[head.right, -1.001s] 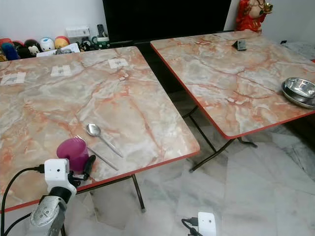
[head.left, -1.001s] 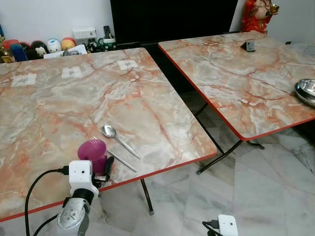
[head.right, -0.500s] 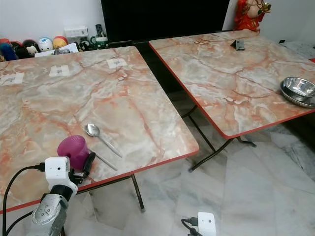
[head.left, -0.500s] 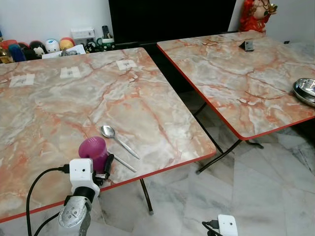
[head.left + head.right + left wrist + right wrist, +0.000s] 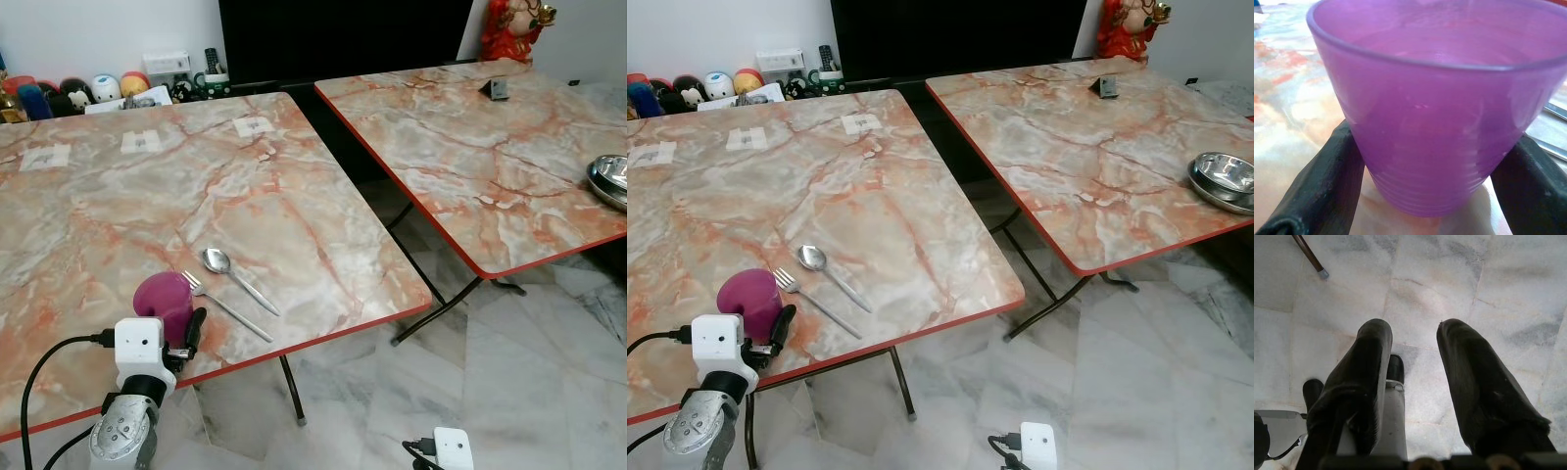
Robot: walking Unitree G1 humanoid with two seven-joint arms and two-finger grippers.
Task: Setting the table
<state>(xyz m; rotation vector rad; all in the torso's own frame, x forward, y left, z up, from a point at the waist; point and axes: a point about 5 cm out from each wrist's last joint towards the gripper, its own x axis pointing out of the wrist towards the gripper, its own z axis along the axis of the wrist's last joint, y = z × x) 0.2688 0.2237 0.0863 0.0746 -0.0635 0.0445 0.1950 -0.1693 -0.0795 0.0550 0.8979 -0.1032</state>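
A purple plastic cup [image 5: 164,297] stands upright on the marble-patterned table [image 5: 118,206], close to its front edge. My left gripper [image 5: 173,326] is shut on the purple cup, and its black fingers [image 5: 1322,186] press both sides of the cup's lower half [image 5: 1440,107]. Just right of the cup lie a fork [image 5: 223,305] and a spoon [image 5: 235,276], side by side and slanting toward the table's front right. My right gripper [image 5: 1415,347] hangs low over the floor, open, with nothing between its fingers.
A second marble table [image 5: 490,147] stands to the right across a gap, with a steel bowl [image 5: 612,176] at its right edge. Small toys [image 5: 78,93] line the wall behind the near table. Thin table legs [image 5: 291,387] stand on the tiled floor [image 5: 509,392].
My left gripper has slid the purple cup a little to the left along the table's front edge, uncovering the fork's tines. The spoon and fork have stayed put.
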